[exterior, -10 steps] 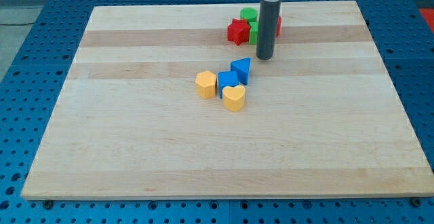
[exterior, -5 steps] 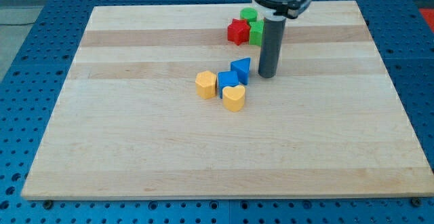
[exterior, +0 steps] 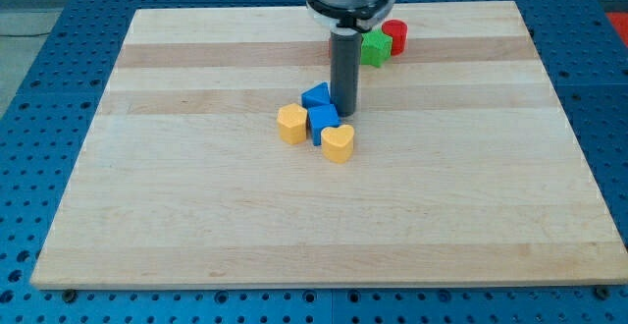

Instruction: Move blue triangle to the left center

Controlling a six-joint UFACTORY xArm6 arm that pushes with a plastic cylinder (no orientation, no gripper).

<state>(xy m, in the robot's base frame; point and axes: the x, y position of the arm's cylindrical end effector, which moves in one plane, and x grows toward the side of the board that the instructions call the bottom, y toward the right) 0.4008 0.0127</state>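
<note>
The blue triangle [exterior: 315,94] lies near the board's middle. My tip [exterior: 344,114] stands right against its right side. A blue block [exterior: 322,121] sits just below the triangle. A yellow hexagon-like block [exterior: 291,125] touches it on the left. A yellow heart block [exterior: 339,142] touches it at the lower right. The rod rises from the tip toward the view's top.
A green block [exterior: 374,47] and a red cylinder [exterior: 394,36] stand near the top edge, right of the rod. The rod hides whatever lies behind it there. The wooden board [exterior: 196,216] rests on a blue perforated table.
My tip has moved left and down, pushing the blue triangle left. The blue block and yellow hexagon shifted slightly left. The red star and green cylinder are hidden now; the red cylinder shows.
</note>
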